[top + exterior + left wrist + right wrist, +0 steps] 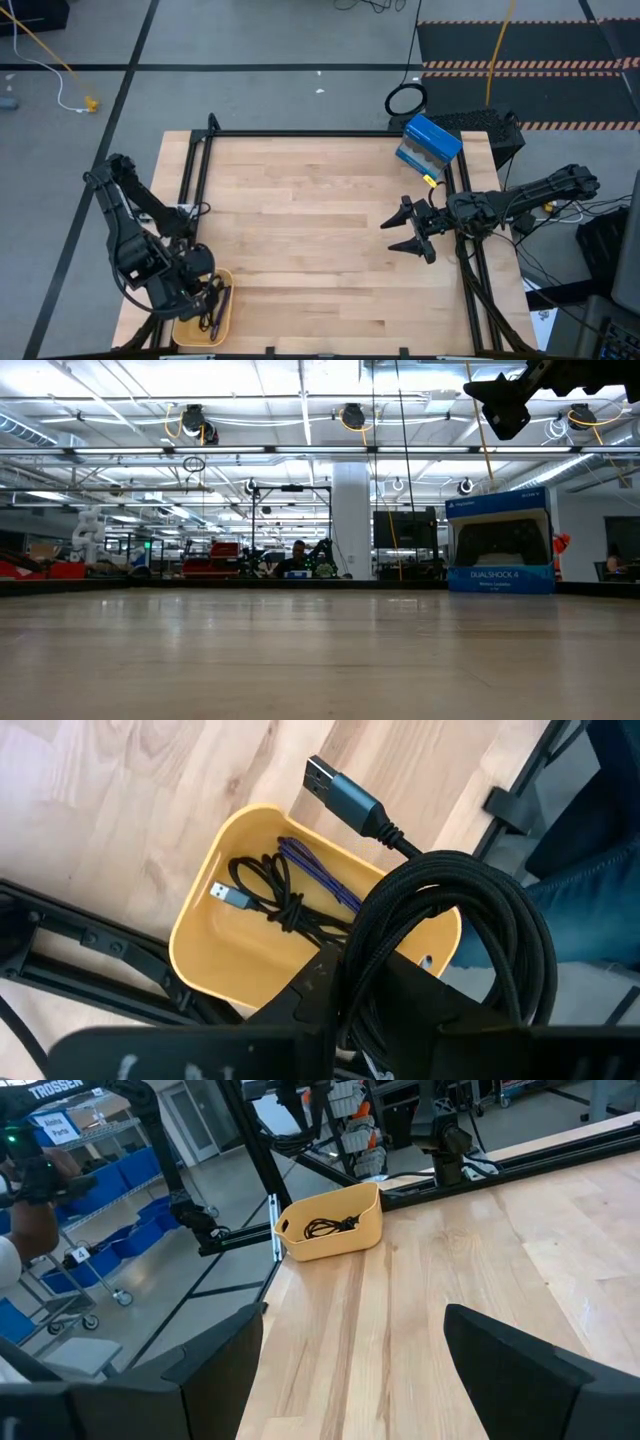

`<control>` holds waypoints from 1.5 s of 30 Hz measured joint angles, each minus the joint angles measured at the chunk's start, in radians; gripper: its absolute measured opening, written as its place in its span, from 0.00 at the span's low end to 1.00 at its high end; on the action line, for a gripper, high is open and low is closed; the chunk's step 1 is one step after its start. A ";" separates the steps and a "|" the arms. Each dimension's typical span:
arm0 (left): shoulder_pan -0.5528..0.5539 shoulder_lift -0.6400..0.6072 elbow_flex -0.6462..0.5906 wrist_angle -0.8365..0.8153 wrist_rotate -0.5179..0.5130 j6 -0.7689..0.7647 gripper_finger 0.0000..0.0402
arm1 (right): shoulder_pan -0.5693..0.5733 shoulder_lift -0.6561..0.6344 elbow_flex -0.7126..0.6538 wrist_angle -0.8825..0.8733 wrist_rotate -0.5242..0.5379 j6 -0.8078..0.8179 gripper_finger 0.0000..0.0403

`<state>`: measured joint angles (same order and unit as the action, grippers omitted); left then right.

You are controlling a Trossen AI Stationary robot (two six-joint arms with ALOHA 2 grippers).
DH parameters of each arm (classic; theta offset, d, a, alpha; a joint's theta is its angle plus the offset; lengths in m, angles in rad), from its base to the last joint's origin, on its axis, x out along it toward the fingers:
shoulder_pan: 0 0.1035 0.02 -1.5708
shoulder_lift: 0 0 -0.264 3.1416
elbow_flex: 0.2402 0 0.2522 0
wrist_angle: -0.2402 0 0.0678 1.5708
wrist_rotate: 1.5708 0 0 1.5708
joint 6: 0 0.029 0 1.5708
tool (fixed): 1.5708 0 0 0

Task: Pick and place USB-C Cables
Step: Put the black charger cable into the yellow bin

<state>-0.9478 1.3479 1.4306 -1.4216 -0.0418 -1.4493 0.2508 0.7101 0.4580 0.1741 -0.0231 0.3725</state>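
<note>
Your left gripper grips a coiled black cable directly above the yellow bin, lower left of the high view. The plug juts past the far rim. 2 cables lie inside: black, purple. Left arm folded over the bin. Right gripper hangs open at right, well apart.
</note>
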 joint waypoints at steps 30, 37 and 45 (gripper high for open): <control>-0.119 0.121 -0.003 0.029 -0.108 -0.150 0.15 | 0.000 0.000 0.000 0.000 0.000 -0.175 0.41; -0.169 0.192 -0.003 0.029 -0.108 -0.170 0.15 | 0.000 0.000 0.000 0.000 0.000 -0.179 0.27; -0.180 0.249 -0.020 0.046 -0.106 -0.145 0.15 | 0.000 0.000 0.000 0.001 0.000 -0.180 0.22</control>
<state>-1.1282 1.5965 1.4109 -1.3755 -0.1481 -1.5948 0.2504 0.7101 0.4580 0.1746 -0.0231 0.1928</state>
